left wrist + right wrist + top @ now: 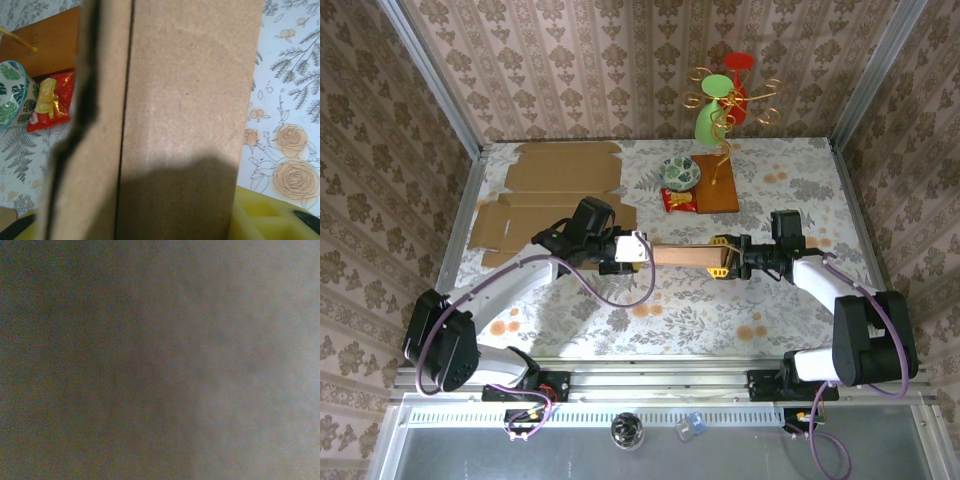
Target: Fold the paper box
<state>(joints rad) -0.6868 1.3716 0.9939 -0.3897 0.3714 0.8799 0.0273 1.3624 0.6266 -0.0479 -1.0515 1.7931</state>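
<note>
Between left tool (638, 250) and right tool (723, 258), the paper box (680, 256) was apparently braced endwise for folding; both tools were about half open.

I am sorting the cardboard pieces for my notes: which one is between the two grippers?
The narrow folded box in the middle; the other cardboard sheets lie flat, unfolded, at the far left.
</note>
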